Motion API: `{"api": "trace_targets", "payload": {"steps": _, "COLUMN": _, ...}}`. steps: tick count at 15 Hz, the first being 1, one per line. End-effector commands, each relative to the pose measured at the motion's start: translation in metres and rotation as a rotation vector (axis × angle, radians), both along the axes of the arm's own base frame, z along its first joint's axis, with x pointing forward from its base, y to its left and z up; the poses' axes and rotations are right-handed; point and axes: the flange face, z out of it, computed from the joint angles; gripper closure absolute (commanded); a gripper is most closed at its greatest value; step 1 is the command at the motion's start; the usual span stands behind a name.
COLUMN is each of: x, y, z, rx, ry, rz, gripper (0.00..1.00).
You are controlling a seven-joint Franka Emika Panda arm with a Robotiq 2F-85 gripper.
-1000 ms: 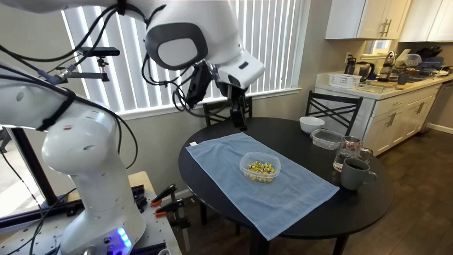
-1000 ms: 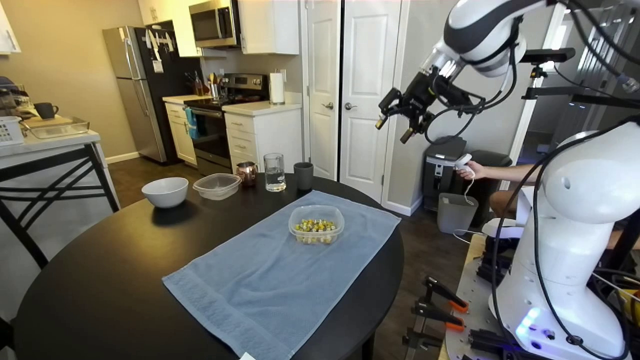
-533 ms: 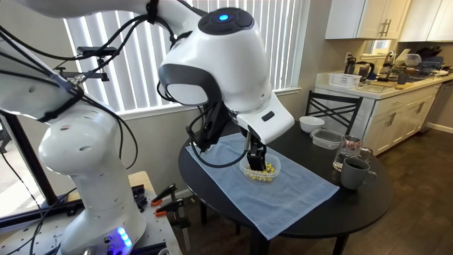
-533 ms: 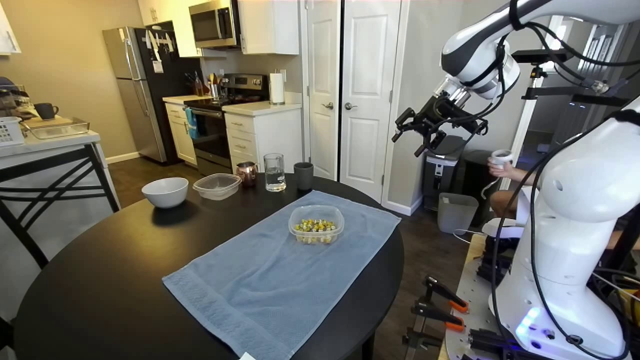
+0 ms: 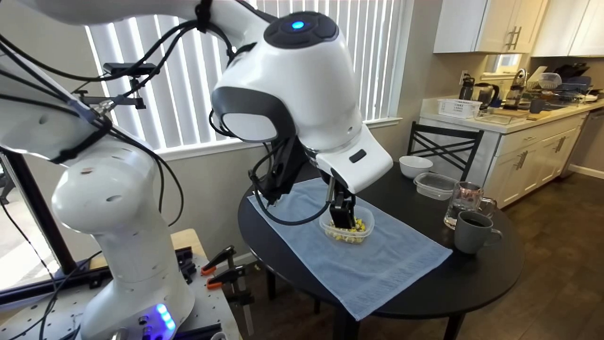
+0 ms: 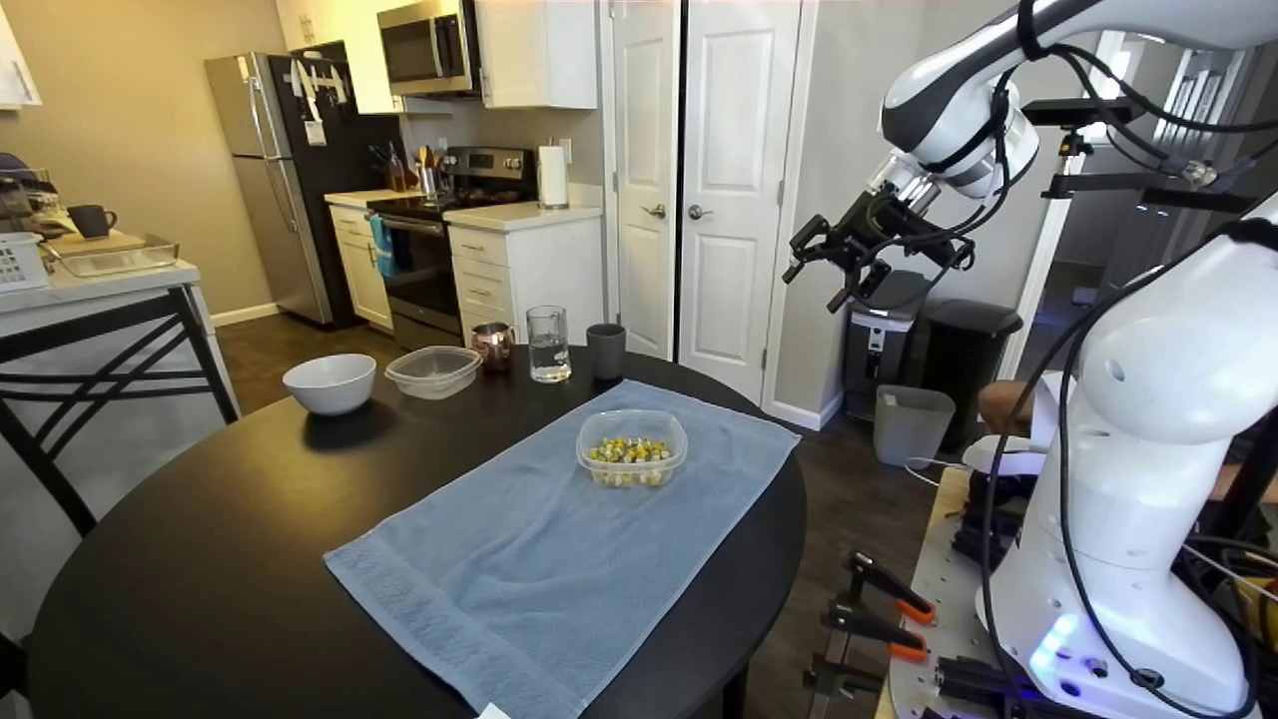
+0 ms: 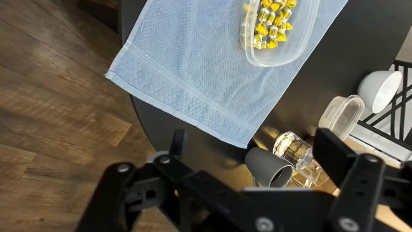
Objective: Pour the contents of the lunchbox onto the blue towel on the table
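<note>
The lunchbox (image 6: 634, 423), holding yellow-and-white wrapped candies (image 7: 273, 31), sits upright on the blue towel (image 6: 519, 569) on the round black surface (image 6: 230, 519), well apart from the end effector (image 7: 251, 146), which gapes wide.

Bright vertical blinds (image 5: 380, 61); brown plank floor (image 7: 64, 112); white doors (image 6: 739, 140)

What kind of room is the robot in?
It looks like a kitchen with a place to eat, probably in someone's home. In an exterior view you can see a fridge and a stove, and there's a round table in the same room.
</note>
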Motion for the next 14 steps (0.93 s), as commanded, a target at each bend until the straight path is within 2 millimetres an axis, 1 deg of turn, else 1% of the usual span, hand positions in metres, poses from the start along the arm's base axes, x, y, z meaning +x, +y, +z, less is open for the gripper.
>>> {"api": "trace_targets", "payload": {"steps": 1, "x": 0.021, "y": -0.016, "z": 0.017, "rx": 0.103, "ry": 0.060, "rz": 0.105, "gripper": 0.00}}
{"api": "trace_targets", "payload": {"steps": 2, "x": 0.036, "y": -0.024, "z": 0.026, "rx": 0.123, "ry": 0.091, "rz": 0.143, "gripper": 0.00}}
{"api": "trace_targets", "payload": {"steps": 3, "x": 0.043, "y": -0.026, "z": 0.035, "rx": 0.147, "ry": 0.124, "rz": 0.181, "gripper": 0.00}}
{"api": "trace_targets", "payload": {"steps": 4, "x": 0.052, "y": -0.027, "z": 0.048, "rx": 0.170, "ry": 0.139, "rz": 0.224, "gripper": 0.00}}
{"api": "trace_targets", "payload": {"steps": 5, "x": 0.063, "y": -0.029, "z": 0.057, "rx": 0.197, "ry": 0.159, "rz": 0.254, "gripper": 0.00}}
{"api": "trace_targets", "payload": {"steps": 7, "x": 0.083, "y": -0.041, "z": 0.068, "rx": 0.229, "ry": 0.215, "rz": 0.296, "gripper": 0.00}}
{"api": "trace_targets", "payload": {"steps": 9, "x": 0.096, "y": -0.055, "z": 0.053, "rx": 0.212, "ry": 0.278, "rz": 0.283, "gripper": 0.00}}
{"api": "trace_targets", "payload": {"steps": 11, "x": 0.109, "y": -0.071, "z": 0.020, "rx": 0.176, "ry": 0.321, "rz": 0.239, "gripper": 0.00}}
{"api": "trace_targets", "payload": {"steps": 12, "x": 0.112, "y": -0.075, "z": -0.001, "rx": 0.179, "ry": 0.355, "rz": 0.240, "gripper": 0.00}}
{"api": "trace_targets", "payload": {"steps": 13, "x": 0.115, "y": -0.080, "z": -0.017, "rx": 0.191, "ry": 0.384, "rz": 0.245, "gripper": 0.00}}
{"api": "trace_targets", "payload": {"steps": 14, "x": 0.118, "y": -0.081, "z": -0.040, "rx": 0.232, "ry": 0.401, "rz": 0.258, "gripper": 0.00}}
